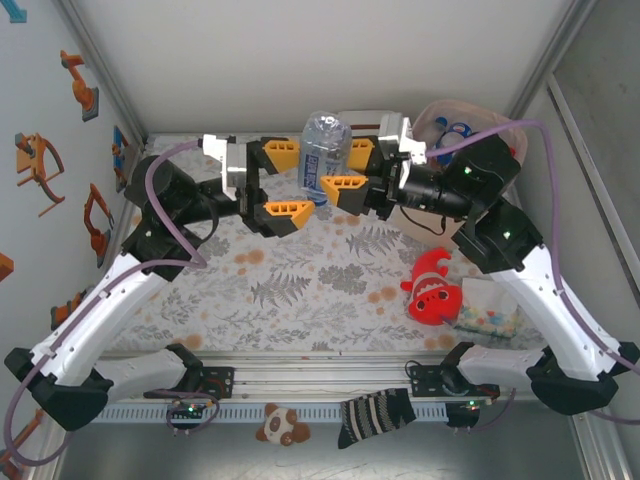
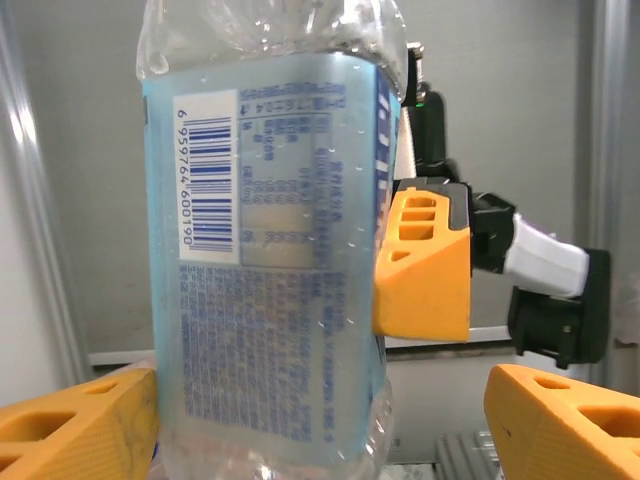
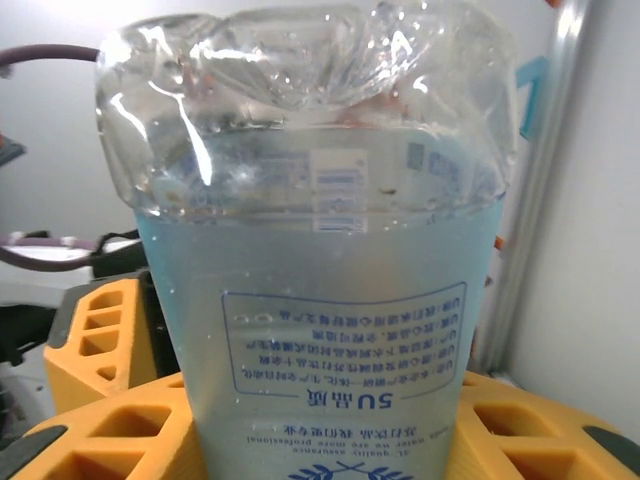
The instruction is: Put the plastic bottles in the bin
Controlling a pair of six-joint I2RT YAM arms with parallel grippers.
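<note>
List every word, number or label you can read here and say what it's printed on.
"6 959764 600190": beside the barcode on the pale blue label of the clear bottle, running sideways, left wrist view.
"5U", then two Chinese characters: same label, right wrist view.
Remaining fine print on the label: too small or blurred to read.
Top view: no readable text.
</note>
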